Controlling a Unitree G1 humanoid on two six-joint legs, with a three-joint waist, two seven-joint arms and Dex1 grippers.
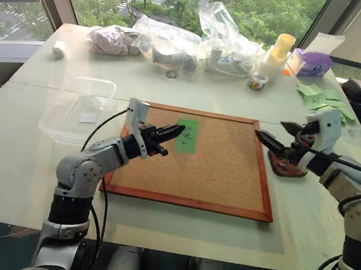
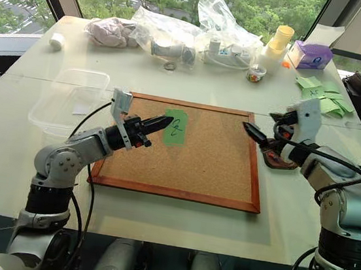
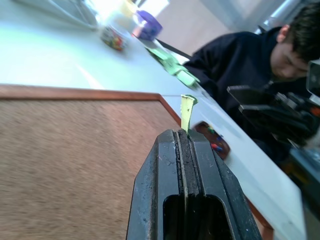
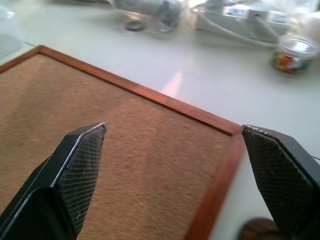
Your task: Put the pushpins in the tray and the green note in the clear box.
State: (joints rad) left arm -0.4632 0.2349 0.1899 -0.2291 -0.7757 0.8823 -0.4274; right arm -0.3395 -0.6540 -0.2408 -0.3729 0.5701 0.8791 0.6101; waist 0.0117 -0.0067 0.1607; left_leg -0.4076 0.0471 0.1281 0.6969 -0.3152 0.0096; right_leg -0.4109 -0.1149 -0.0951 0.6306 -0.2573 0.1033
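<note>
White bench (image 1: 174,239) by tall windows, cork board (image 1: 215,172) nearest, left tool (image 1: 175,132) clamped on the green note (image 1: 187,136) above the board, right tool (image 1: 274,136) spread wide over a brown tray (image 1: 281,166), clear box (image 1: 78,112) left, bags behind.

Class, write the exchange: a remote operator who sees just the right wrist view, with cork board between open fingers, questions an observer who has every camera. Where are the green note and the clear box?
Operator: My view has cork board and frame. Where is the green note?
Observer: The left gripper is shut on the green note, over the cork board.
Operator: And the clear box it goes into?
Observer: The clear box stands on the table just off the board's left edge, on the left gripper's side.
</note>
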